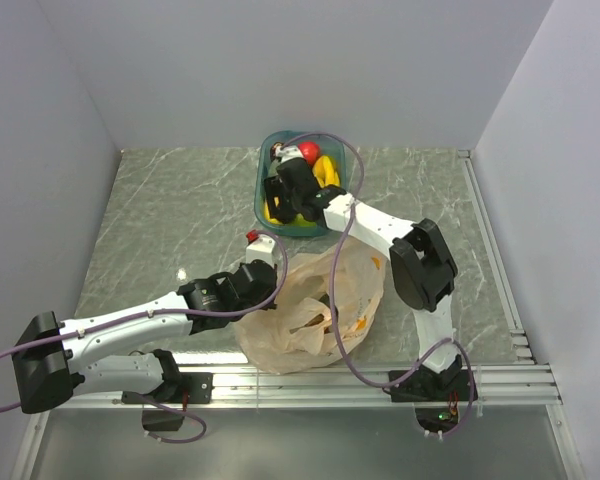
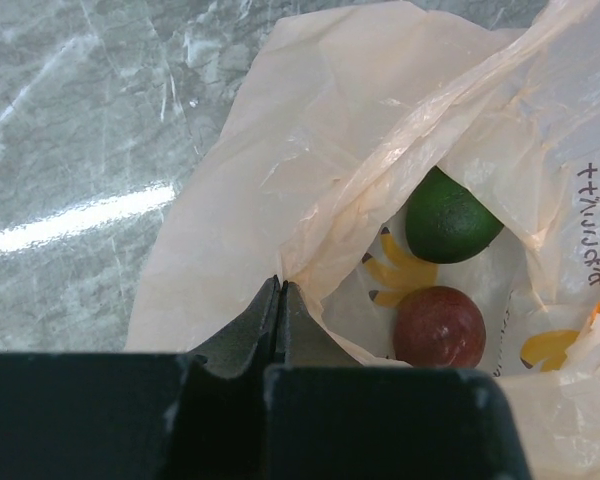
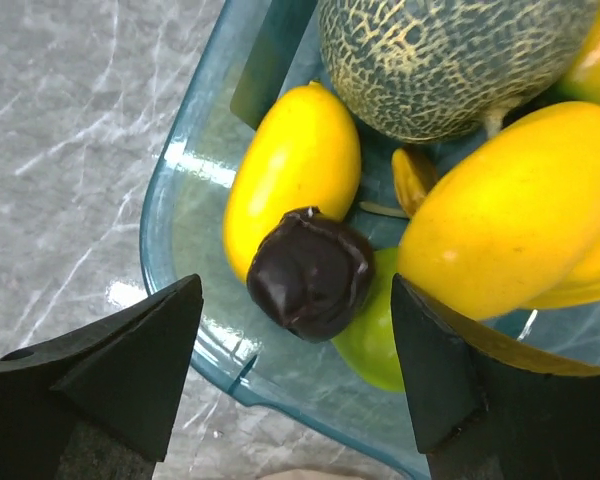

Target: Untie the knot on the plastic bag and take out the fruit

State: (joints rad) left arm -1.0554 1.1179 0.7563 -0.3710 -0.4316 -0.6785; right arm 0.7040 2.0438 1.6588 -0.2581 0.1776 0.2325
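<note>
Top external view: the plastic bag (image 1: 310, 310) lies slumped on the desk (image 1: 180, 220) with its mouth gaping. No tied knot can be made out, so the untying is judged done. The tub (image 1: 263, 190) stands just beyond the bag, and the right jaws hang above it, well clear of the bag. The left jaws sit at the bag's left rim. Left wrist view: the left jaws are pressed together and clamped on a fold of the bag's rim film. Inside the bag lie a dark green fruit (image 2: 450, 215) and, just nearer the jaws, a dark purple fruit (image 2: 438, 327). Right wrist view: the right jaws stand wide apart and hold nothing. Outside the bag, in the tub, a dark purple fruit (image 3: 310, 272) rests below and between them on a yellow fruit (image 3: 295, 175), with the melon (image 3: 450, 60) just behind. Handling, as judgement: the bag film looks thin, limp and slippery. It is likely to tear or slide, so grip it on a doubled fold at the rim. The two bagged fruits look small, round and smooth and will probably roll. Take each across its widest middle with the rim held open.
</note>
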